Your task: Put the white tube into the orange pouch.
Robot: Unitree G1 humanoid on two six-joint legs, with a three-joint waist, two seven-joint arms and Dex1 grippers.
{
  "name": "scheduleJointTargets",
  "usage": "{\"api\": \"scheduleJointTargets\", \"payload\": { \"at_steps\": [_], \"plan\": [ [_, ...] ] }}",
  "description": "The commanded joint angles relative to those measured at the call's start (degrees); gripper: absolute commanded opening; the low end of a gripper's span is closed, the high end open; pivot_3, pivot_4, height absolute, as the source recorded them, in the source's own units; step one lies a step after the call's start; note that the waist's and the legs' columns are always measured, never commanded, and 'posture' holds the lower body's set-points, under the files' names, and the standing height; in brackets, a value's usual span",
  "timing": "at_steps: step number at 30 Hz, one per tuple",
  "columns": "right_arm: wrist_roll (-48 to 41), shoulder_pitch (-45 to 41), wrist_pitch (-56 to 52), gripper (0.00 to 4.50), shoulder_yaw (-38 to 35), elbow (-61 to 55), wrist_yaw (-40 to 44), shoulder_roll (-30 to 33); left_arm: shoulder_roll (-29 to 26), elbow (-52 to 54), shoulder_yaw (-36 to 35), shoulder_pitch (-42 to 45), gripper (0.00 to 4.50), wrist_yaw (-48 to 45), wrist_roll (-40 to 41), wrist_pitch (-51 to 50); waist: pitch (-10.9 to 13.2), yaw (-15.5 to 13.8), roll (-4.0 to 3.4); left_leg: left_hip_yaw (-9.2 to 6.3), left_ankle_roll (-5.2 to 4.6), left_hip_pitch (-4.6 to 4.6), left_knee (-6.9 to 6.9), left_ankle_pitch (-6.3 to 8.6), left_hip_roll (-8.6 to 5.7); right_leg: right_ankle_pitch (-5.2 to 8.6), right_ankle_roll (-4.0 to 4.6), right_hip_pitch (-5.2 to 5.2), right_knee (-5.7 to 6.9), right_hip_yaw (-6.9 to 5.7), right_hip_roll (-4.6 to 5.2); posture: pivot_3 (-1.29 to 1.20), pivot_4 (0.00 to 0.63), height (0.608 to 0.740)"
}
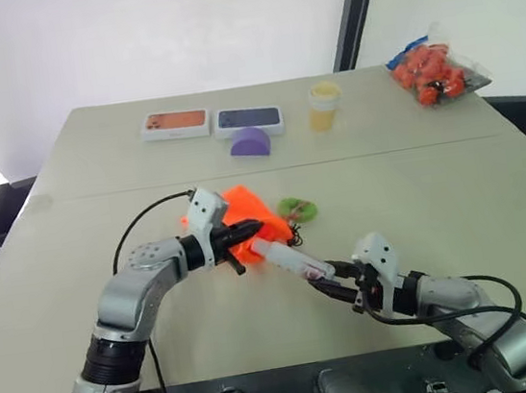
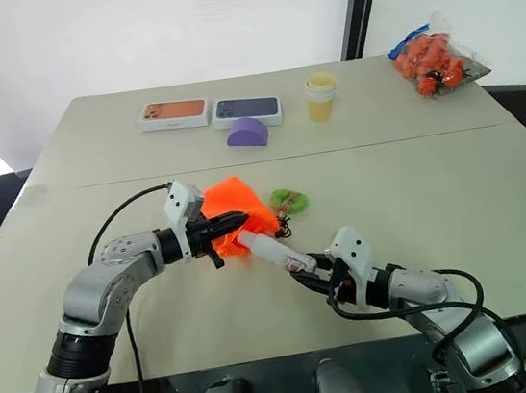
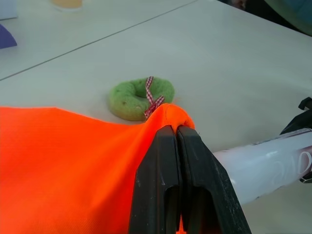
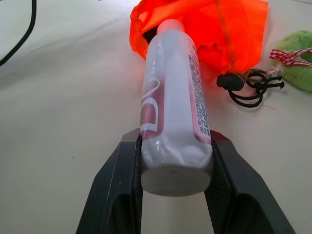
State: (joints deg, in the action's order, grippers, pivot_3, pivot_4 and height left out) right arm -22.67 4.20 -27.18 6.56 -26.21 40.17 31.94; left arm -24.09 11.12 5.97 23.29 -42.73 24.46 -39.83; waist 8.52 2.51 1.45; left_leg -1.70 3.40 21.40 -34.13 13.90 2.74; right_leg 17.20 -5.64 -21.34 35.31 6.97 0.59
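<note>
Feeding white tube (image 4: 171,105) into orange pouch (image 1: 249,213)
Left claw (image 1: 251,229) pinching pouch rim at surface centre; right claw (image 1: 325,283) gripping tube base, tip entering at 11 o'clock; next needing deeper push.

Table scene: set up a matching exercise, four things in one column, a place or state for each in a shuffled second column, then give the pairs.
Things:
1. white tube
2. orange pouch
3. pale yellow cup
4. purple dome

Places or states:
A. standing at the far side of the table, near the clear bag of orange items
B. edge pinched by the left gripper
C. lying in front of the two flat boxes
D. clamped in the right gripper, its cap at the pouch mouth

Pairs: 1-D, 2-B, 3-A, 4-C
</note>
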Motion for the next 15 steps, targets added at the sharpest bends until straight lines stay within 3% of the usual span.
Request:
{"api": "scheduleJointTargets", "payload": {
  "at_steps": [1, 15],
  "plan": [
    [-0.4, -1.0, 1.2, 1.33, -0.4, -1.8, -0.2, -1.0, -0.1, 2.5, 0.7, 1.3, 0.0, -1.1, 1.1, -0.3, 0.0, 0.0, 0.0, 0.0, 0.0, 0.0, 0.0, 0.0, 0.0, 0.0, 0.0, 0.0, 0.0, 0.0, 0.0, 0.0, 0.15, 0.723],
    [4.3, -9.3, -4.0, 1.33, 1.4, 2.2, -11.1, -9.2, -0.6, 7.9, 5.6, 1.3, 0.0, -2.9, 1.1, -2.7, 0.0, 0.0, 0.0, 0.0, 0.0, 0.0, 0.0, 0.0, 0.0, -0.04, 0.07, -0.01, 0.01, 0.01, 0.0, 0.0, 0.15, 0.723]
  ]
}}
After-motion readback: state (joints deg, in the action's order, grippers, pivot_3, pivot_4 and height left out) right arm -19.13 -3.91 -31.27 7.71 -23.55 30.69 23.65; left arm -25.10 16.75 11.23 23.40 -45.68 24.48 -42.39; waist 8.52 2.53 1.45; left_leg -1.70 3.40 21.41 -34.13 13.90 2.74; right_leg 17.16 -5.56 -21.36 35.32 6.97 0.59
